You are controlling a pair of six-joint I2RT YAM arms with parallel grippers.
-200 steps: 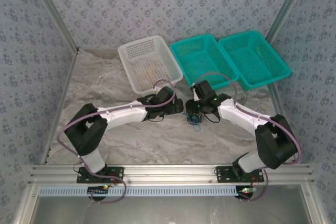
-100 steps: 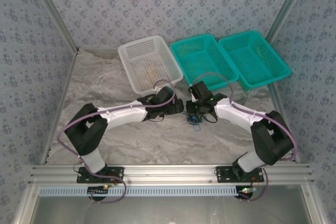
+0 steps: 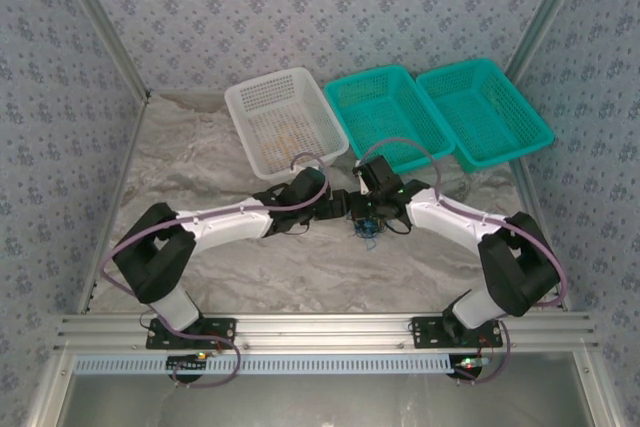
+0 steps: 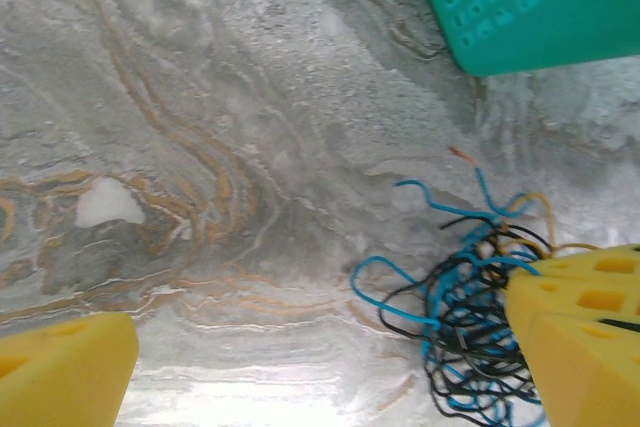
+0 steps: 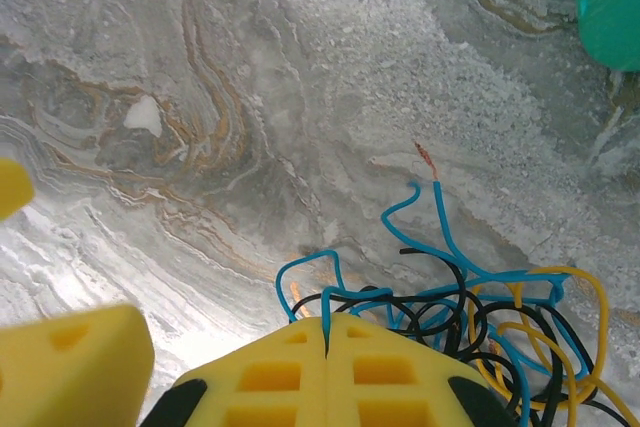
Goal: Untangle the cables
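Cables [image 5: 470, 312]: small knotted clump of thin blue, black and yellow-orange wires. It lies on the table [image 3: 250, 267] about mid-depth, slightly toward the right edge, well short of the baskets along the far edge. One blue strand sticks out toward the far edge, with its bare copper tip showing.

Right end effector [image 5: 327, 362]: clenched, with the yellow pads pressed flat together and the seam barely visible. A blue loop runs straight into that seam, so it is pinching the cables at the clump's edge. The rest of the clump spreads out past the pads on the table.

Left end effector [image 4: 320, 357]: released, jaws wide apart. In the left wrist view one yellow pad is over bare table at the lower left. The other, at the lower right, overlaps the clump. Can't tell whether it touches the wires or sits just above them.

Top view: both arms reach inward, and the two end effectors are just beside each other over the clump.

Far edge: white mesh basket [image 3: 285, 119] with yellowish bits inside, too small to tell. The inner teal basket [image 3: 388, 115] and outer teal basket [image 3: 483, 110] sit side by side toward the far right corner.

Table surface: grey marbled sheet, orange veins, wrinkled.
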